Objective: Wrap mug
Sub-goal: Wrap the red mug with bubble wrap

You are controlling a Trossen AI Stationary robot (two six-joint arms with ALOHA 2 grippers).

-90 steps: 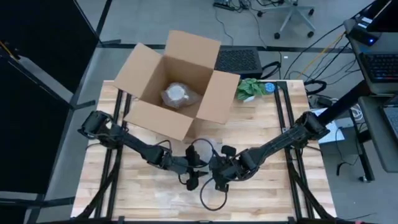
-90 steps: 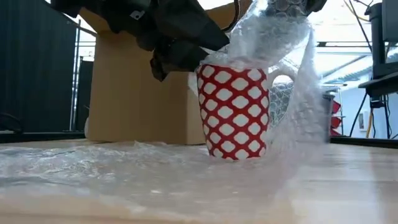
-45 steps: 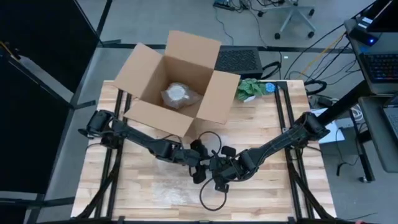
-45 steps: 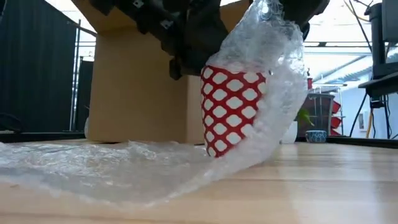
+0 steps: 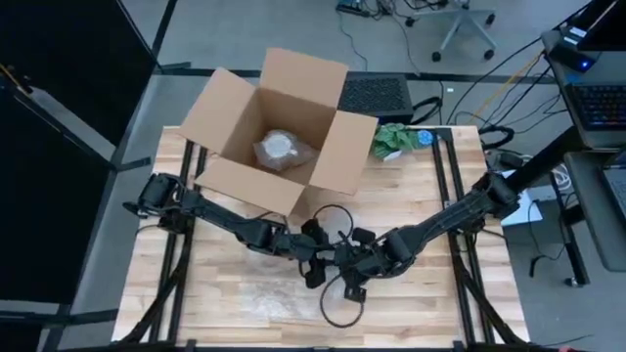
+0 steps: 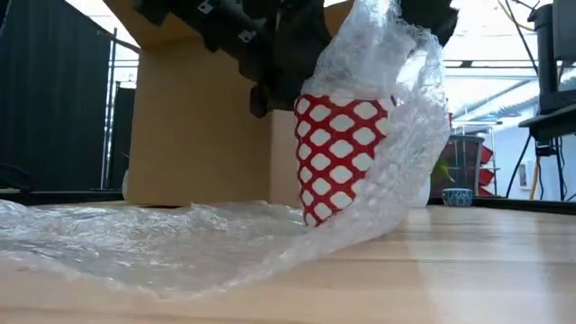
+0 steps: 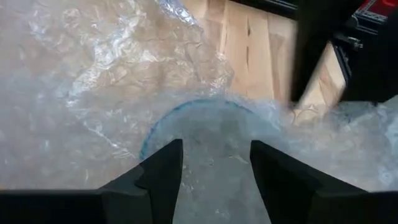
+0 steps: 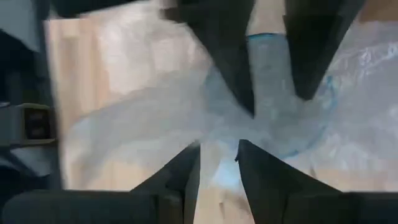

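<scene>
- Low view: red-and-white lattice ceramic mug (image 6: 340, 155) tilts on the wooden bench (image 6: 486, 270), clear bubble wrap sheet (image 6: 180, 243) draped over it.
- High view hides the mug beneath both grippers near the bench's middle.
- Left gripper (image 7: 214, 163): claw apart over the wrapped rim.
- Right gripper (image 8: 219, 163): claw apart over the wrap.

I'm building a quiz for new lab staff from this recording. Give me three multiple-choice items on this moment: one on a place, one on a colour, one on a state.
1. Where is the cardboard box?
A. At the table's far side, behind the mug
B. On the floor
C. Under the mug

2. What pattern does the mug show?
A. Plain blue
B. Red with white diamonds
C. Green stripes

3. How does the mug stand?
A. Flat and upright
B. Lying on its side
C. Tilted, with bubble wrap pulled over its top

Answers:
1. A: the high view shows the cardboard box at the far side of the table, beyond the arms.
2. B: the low view shows the mug red with white diamonds.
3. C: the mug leans on its base edge while the bubble wrap runs up over its rim, with the left gripper and right gripper above it.
</scene>
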